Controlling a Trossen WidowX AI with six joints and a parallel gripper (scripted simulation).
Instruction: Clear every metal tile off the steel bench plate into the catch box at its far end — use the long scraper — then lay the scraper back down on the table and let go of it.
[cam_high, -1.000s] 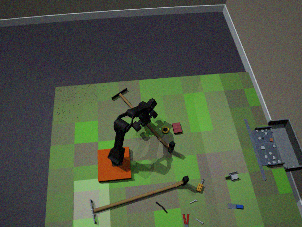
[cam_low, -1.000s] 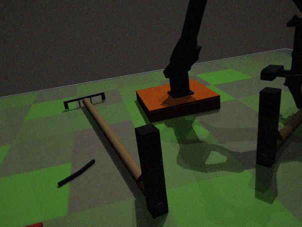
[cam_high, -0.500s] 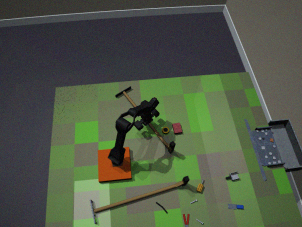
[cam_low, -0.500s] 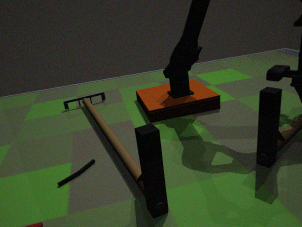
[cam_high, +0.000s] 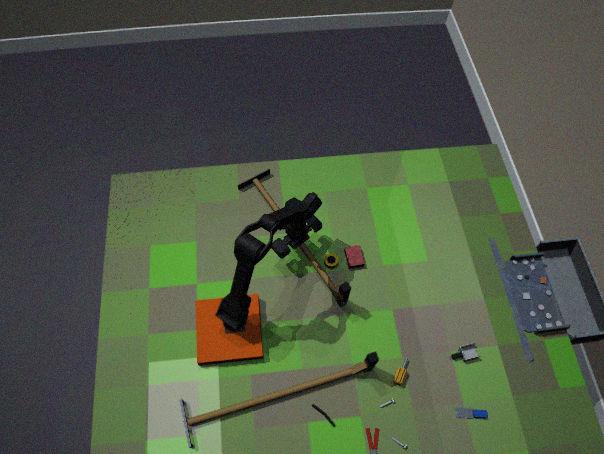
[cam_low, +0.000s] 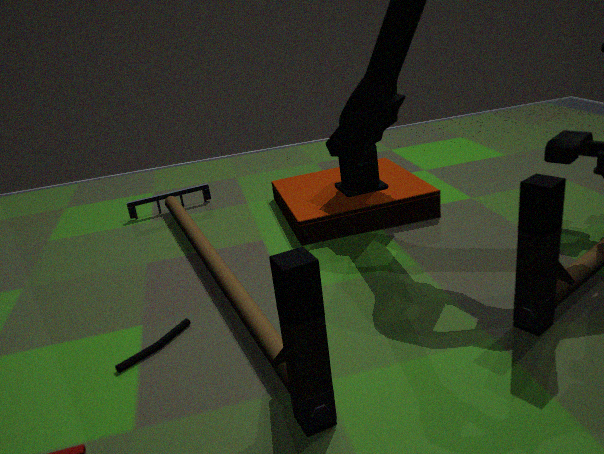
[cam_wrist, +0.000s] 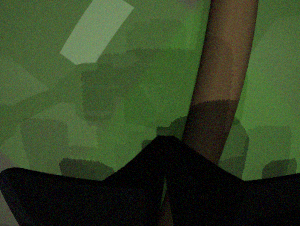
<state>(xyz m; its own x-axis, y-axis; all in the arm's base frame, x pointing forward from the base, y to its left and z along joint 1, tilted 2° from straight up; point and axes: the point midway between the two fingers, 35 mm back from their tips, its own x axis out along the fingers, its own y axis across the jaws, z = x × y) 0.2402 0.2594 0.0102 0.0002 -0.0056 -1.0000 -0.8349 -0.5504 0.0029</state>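
The steel bench plate (cam_high: 539, 293) at the far right carries several small pale tiles and an orange one (cam_high: 543, 280). The catch box (cam_high: 575, 300) adjoins its far end. A long wooden-handled tool (cam_high: 320, 270) (cam_low: 582, 270) (cam_wrist: 225, 60) with a solid dark blade lies under the arm, its upright black grip toward the plate. A second long tool (cam_high: 280, 395) (cam_low: 220, 270) with an open-frame head lies nearer the front. My gripper (cam_high: 300, 242) (cam_wrist: 165, 144) is shut and holds nothing. It is above the solid-bladed tool's handle, which passes behind the fingers in the wrist view; the exact height is unclear.
A yellow tape roll (cam_high: 331, 260) and a red block (cam_high: 354, 256) lie right of the handle. A yellow-handled tool (cam_high: 400, 375), a small metal scoop (cam_high: 468, 353), a blue-handled scraper (cam_high: 471, 413), screws, red-handled pliers (cam_high: 370, 441) and a black rod (cam_high: 324, 415) (cam_low: 152, 346) lie toward the front.
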